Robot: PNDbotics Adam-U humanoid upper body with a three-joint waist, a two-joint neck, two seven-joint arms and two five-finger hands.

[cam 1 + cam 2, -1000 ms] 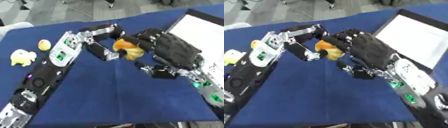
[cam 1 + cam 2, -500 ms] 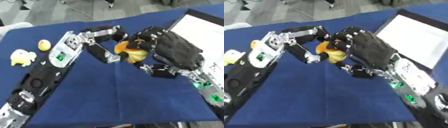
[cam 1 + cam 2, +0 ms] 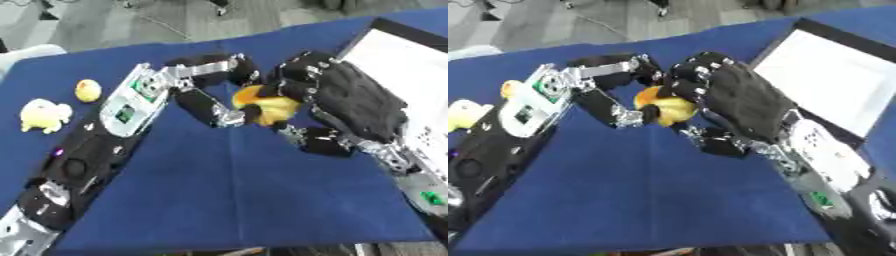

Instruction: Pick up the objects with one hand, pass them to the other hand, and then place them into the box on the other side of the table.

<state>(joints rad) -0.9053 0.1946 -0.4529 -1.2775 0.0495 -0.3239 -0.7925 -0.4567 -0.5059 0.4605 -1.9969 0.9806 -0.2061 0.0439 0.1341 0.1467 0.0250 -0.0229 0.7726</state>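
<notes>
Handover step: left hand (image 3: 210,95) and right hand (image 3: 346,100) both clasp the yellow-orange soft toy (image 3: 262,106) mid-table; next, left must let go.

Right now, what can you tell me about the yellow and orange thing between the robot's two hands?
The yellow toy is small and rounded, yellow with an orange patch on its upper left. It looks soft, though most of it is hidden, so its exact shape is unclear. It sits above the blue table, near the middle. The left hand curls round it from the left, and the right hand curls over it from the right, so both hands touch it.
</notes>
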